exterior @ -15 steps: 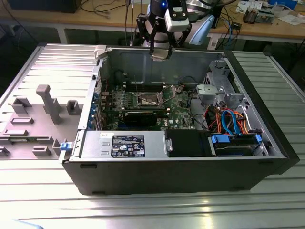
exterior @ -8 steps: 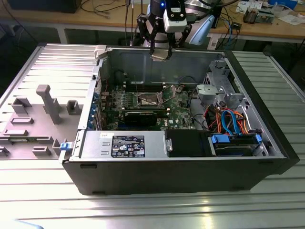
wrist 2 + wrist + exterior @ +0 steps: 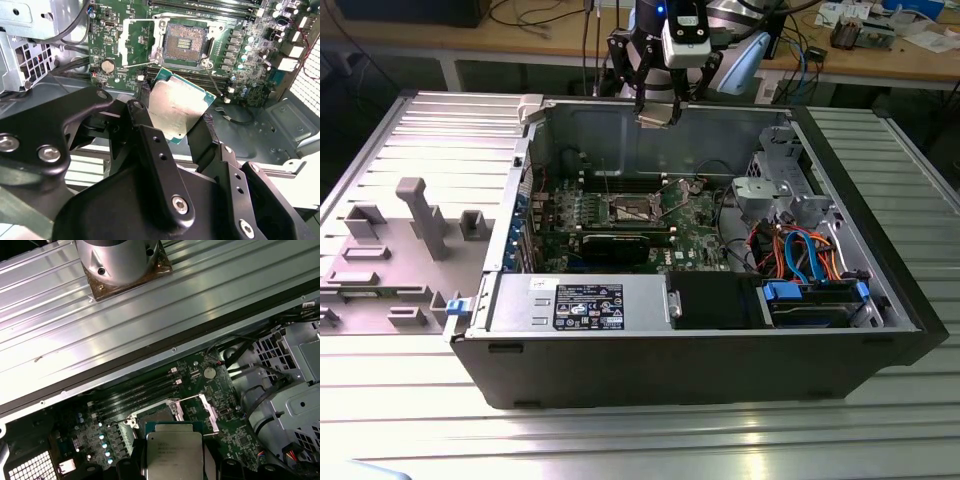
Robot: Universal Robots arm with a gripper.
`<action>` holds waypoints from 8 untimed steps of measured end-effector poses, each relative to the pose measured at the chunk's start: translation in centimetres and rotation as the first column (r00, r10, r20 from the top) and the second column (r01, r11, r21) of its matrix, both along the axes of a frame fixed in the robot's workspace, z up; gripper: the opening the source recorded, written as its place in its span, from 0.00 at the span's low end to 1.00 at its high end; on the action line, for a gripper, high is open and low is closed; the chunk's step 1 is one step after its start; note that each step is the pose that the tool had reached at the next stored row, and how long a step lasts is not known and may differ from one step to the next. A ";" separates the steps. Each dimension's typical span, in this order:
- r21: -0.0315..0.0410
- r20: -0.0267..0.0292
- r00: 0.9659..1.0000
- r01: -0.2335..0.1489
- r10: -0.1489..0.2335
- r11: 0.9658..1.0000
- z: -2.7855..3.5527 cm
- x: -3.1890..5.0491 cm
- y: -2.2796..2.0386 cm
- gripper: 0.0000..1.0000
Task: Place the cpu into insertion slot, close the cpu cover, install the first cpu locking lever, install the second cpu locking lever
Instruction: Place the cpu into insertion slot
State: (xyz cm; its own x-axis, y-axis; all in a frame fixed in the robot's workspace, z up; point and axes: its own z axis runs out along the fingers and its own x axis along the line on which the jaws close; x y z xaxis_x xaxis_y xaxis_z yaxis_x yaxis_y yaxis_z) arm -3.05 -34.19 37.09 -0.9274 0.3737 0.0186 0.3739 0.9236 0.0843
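Honestly, the gripper (image 3: 175,122) is pinching the cpu (image 3: 179,106) by two opposite edges and hanging well above the open computer case (image 3: 720,360), which is sitting on the ribbed metal counter (image 3: 620,440). The insertion slot (image 3: 186,42) is lying bare on the motherboard (image 3: 100,50) below, with the cpu cover (image 3: 212,414) standing swung open just beside it.

What's worrying me: in the second wrist view the chip is looking twisted relative to the socket's square. I'm guessing that going down at that angle would put a corner on the contacts and bend them. It's also being held only by its thin edges, so any slip would be dropping it onto the board. The raised cover is sitting close enough that the gripper could be clipping it on the way down.

Writing: there's print showing on the cpu's metal top in the first wrist view and a dark sticker (image 3: 588,305) on the power supply (image 3: 520,300), but I'm not making out any of it.
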 end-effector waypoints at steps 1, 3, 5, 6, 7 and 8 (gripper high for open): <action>0.000 0.000 1.000 0.000 0.000 1.000 0.00 0.00 0.00 0.55; 0.000 0.000 1.000 0.000 0.000 1.000 0.00 0.00 0.00 0.55; 0.000 0.000 1.000 0.000 0.000 1.000 0.00 0.00 0.00 0.55; 0.000 0.000 1.000 0.000 0.000 1.000 0.00 0.00 0.00 0.55; 0.000 0.000 1.000 0.001 -0.001 1.000 0.00 0.00 0.00 0.55; 0.000 0.000 1.000 0.002 -0.002 1.000 0.00 0.00 0.00 0.55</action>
State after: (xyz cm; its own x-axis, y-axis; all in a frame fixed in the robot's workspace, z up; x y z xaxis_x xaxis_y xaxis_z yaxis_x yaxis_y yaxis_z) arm -3.05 -34.19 37.09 -0.9265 0.3758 0.0186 0.3760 0.9228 0.0843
